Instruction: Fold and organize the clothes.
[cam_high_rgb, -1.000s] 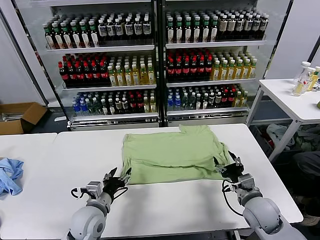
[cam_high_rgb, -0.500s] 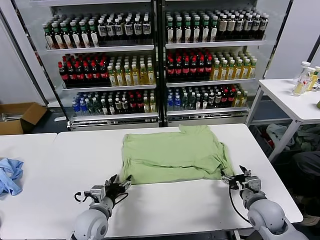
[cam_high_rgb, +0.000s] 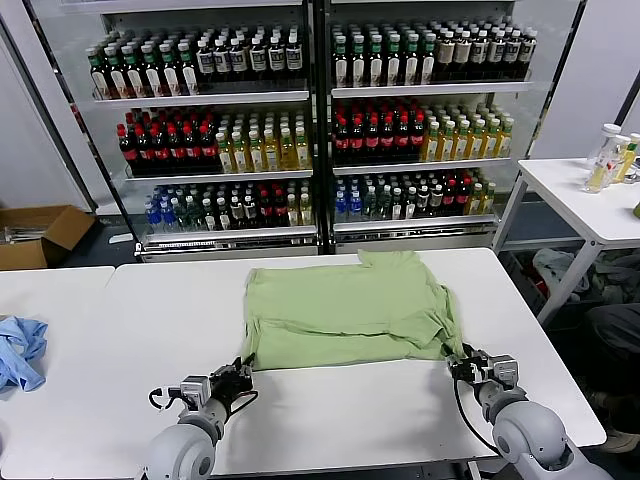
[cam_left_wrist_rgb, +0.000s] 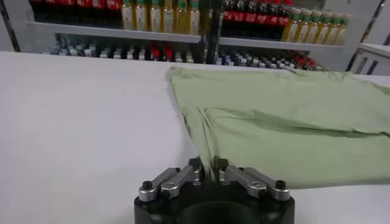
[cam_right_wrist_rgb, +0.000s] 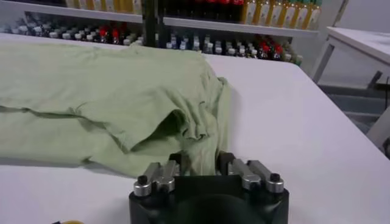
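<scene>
Shirt (cam_high_rgb: 347, 310) lies partly folded mid-frame, its near corners apparently pinched by the closed left gripper (cam_high_rgb: 240, 374) and right gripper (cam_high_rgb: 461, 364); further folds remain.

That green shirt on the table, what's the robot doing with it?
It is working on folding the pale green shirt, which lies partly folded on the white table. Both arms are at the shirt's near edge: the left gripper pinches the near left corner, and the right gripper pinches the near right corner.
</scene>
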